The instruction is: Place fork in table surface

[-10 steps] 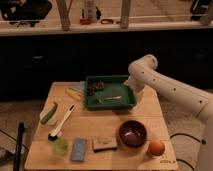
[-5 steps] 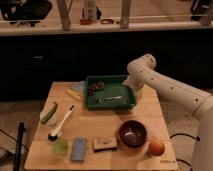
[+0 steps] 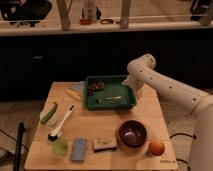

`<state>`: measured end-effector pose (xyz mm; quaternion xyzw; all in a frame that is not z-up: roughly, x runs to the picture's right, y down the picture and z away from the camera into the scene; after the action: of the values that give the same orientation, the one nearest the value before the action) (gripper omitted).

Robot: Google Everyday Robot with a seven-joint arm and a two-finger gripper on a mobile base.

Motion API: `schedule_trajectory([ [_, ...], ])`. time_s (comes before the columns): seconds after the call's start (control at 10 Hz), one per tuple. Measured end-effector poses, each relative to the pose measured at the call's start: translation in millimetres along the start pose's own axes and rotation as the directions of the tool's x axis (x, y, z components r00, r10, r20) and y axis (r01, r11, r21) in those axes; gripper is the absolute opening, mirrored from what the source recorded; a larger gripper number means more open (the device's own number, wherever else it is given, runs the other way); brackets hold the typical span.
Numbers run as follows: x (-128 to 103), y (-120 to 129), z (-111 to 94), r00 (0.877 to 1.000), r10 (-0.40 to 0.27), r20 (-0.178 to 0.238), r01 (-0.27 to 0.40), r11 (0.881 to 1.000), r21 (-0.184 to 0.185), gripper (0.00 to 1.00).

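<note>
From my end I see a long pale counter [image 3: 45,27] running across the back above dark cabinet fronts [image 3: 60,55], light slanted posts [image 3: 64,15] rising from it, and a dull grey-brown floor [image 3: 20,110] in dim warm light.

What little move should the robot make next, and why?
Probably slide the gripper left and lower it over the fork. The fork lies inside the green tray, not on the table surface, and the gripper sits beside the tray's right edge, apart from the fork.
</note>
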<state>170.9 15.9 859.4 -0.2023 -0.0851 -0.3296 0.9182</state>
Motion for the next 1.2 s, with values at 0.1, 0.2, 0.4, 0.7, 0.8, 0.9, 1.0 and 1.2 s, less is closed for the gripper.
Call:
schedule_trajectory([
  [0.1, -0.8, -1.4, 0.6, 1.000, -0.012, 0.002, 0.012, 1.000, 0.001, 0.80],
  [0.2, -1.1, -1.8, -0.8, 1.000, -0.016, 0.006, 0.016, 1.000, -0.002, 0.80],
  [0.4, -15.5, -16.5, -5.8, 0.999, -0.031, 0.023, 0.031, 1.000, -0.004, 0.80],
  [0.7, -48.9, -46.1, -12.1, 0.996, -0.028, 0.082, 0.028, 1.000, 0.000, 0.80],
  [0.8, -57.5, -50.8, -13.0, 0.995, -0.018, 0.100, 0.019, 1.000, -0.004, 0.80],
  [0.9, -63.3, -54.9, -13.5, 0.994, -0.002, 0.110, 0.003, 1.000, -0.006, 0.80],
  [1.0, -72.5, -58.8, -10.3, 0.992, 0.029, 0.120, -0.026, 0.999, -0.019, 0.80],
  [1.2, -87.2, -68.2, -2.1, 0.989, 0.070, 0.131, -0.066, 0.997, -0.035, 0.80],
])
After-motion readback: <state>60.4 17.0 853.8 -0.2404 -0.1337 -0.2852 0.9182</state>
